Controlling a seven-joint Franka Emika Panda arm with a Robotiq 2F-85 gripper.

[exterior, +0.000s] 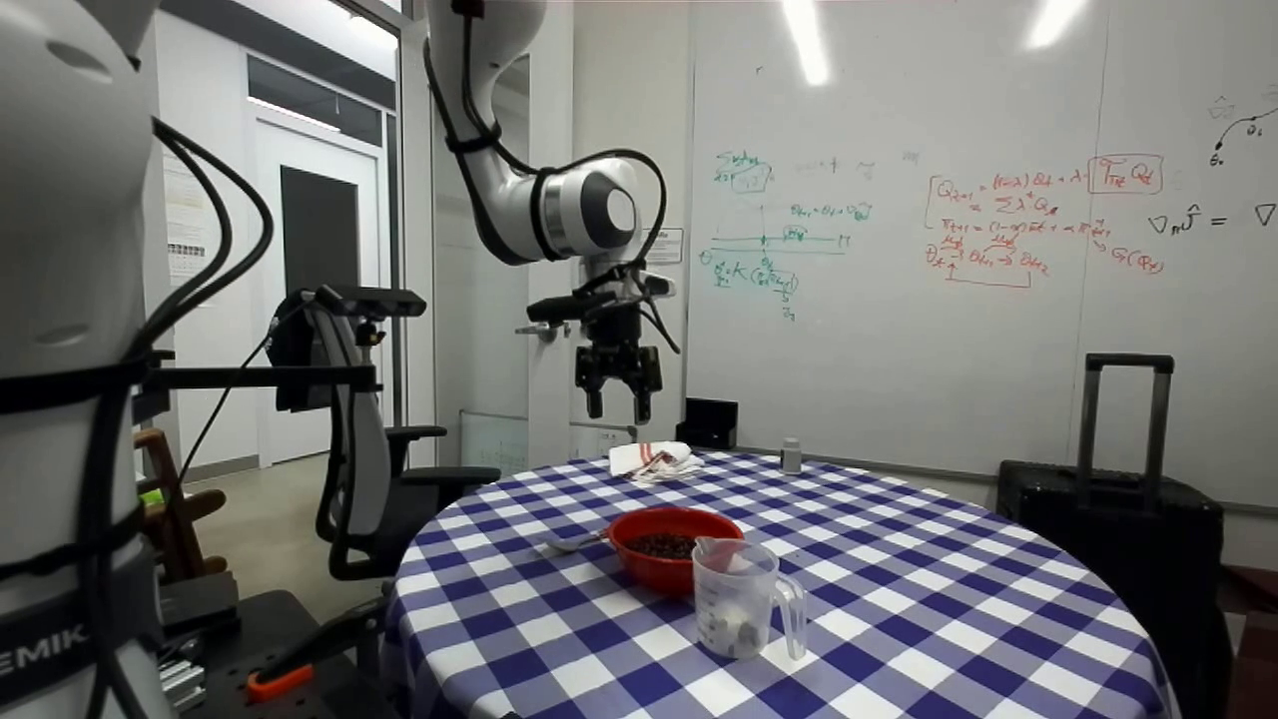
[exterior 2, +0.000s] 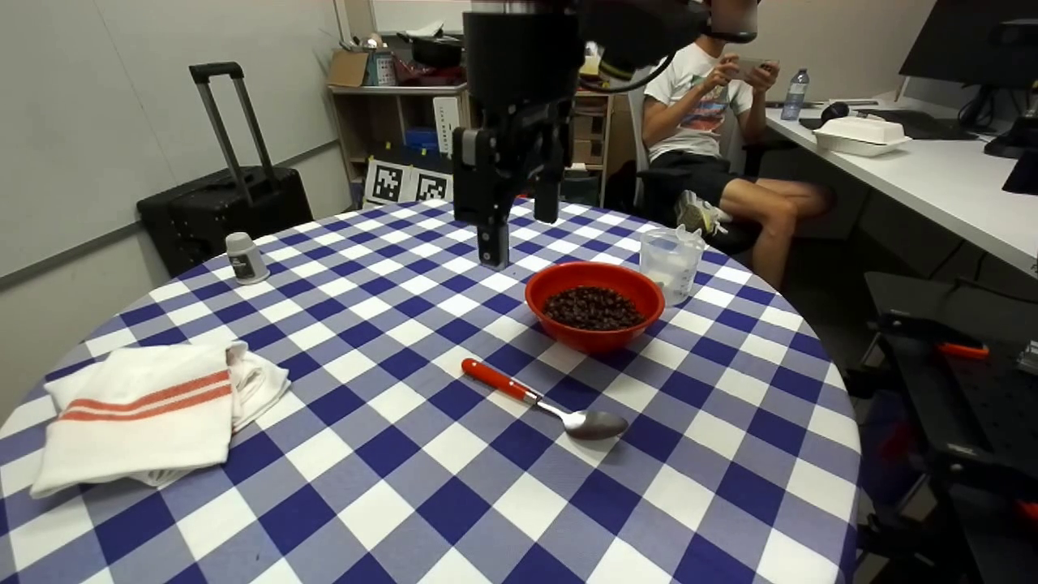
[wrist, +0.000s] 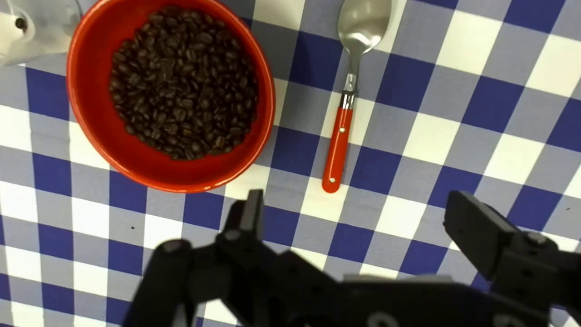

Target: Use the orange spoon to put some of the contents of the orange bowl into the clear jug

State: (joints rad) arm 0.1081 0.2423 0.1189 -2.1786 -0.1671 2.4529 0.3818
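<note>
Wrist view looks down past the black two-fingered tool (wrist: 354, 197), its jaws standing wide apart with nothing in their hold; both exterior views show it hanging above a round desk (exterior: 919, 629) covered in blue, grey-blue and white checks. A slim orange-red-handled metal spoon (wrist: 350, 91) lies flat on the checks, apart from the tool, its handle end the part nearest to it in the wrist view. Just beside the spoon, without contact, a round, shallow, glossy orange-red bowl (exterior 2: 584, 337) sits upright, holding a bed of dark brown beans (wrist: 186, 81) that leaves part of its inner wall bare. On the far side of the bowl from the spoon stands a clear, colourless jug (exterior: 751, 589) with a spout, a side handle and measuring marks; whitish-grey matter (exterior: 734, 631) sits low inside, too indistinct to name. Jug and bowl are close together; whether they touch cannot be told. A folded white cloth towel (exterior 2: 146, 414) with orange-red stripes and a small grey container (exterior 2: 246, 259) with a pale cap rest on the desk, well apart from the bowl. Near the desk stands a black suitcase (exterior: 1148, 544) with its handle raised. Beyond, in an exterior view, a person (exterior 2: 689, 105) sits in a printed white T-shirt and dark shorts.
</note>
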